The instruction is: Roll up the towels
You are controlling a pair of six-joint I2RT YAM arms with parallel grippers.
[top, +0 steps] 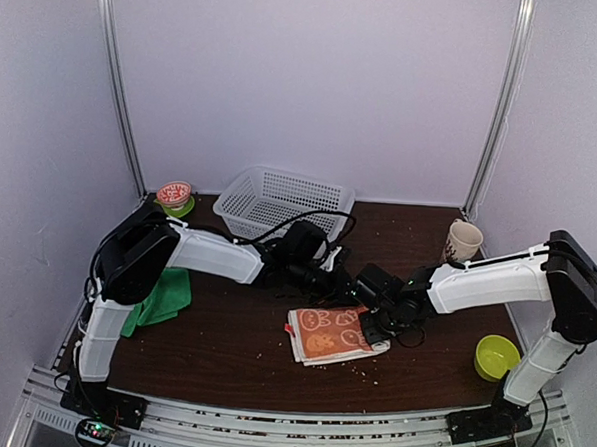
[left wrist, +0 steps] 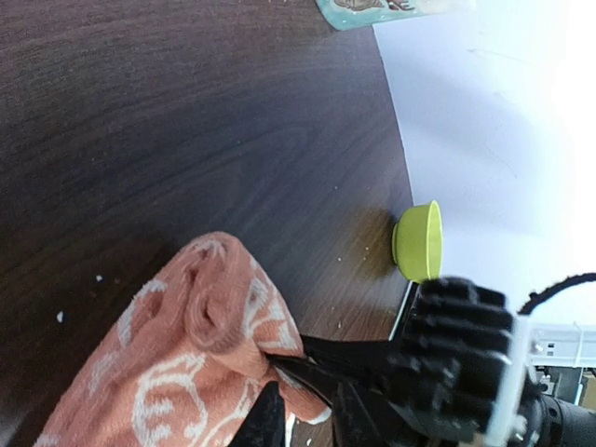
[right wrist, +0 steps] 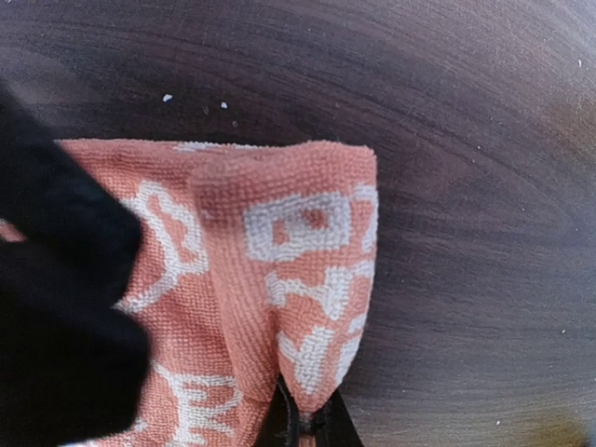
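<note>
We judge the rolling barely begun: the small orange terry towel with white cartoon prints (top: 333, 333) lies mid-tabletop (top: 232, 350), its 3 o'clock edge pinched up by the right hand (right wrist: 304, 421), while the larger plain green towel (top: 164, 297) lies crumpled, unrolled, at 9 o'clock.

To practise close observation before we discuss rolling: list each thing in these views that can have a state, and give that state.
orange towel: not rolled, one edge pinched up into a fold
green towel: crumpled, not rolled
left gripper: slightly open, empty
right gripper: shut on orange towel
basket: upright
mug: upright
bowl: upright, looks empty
</note>
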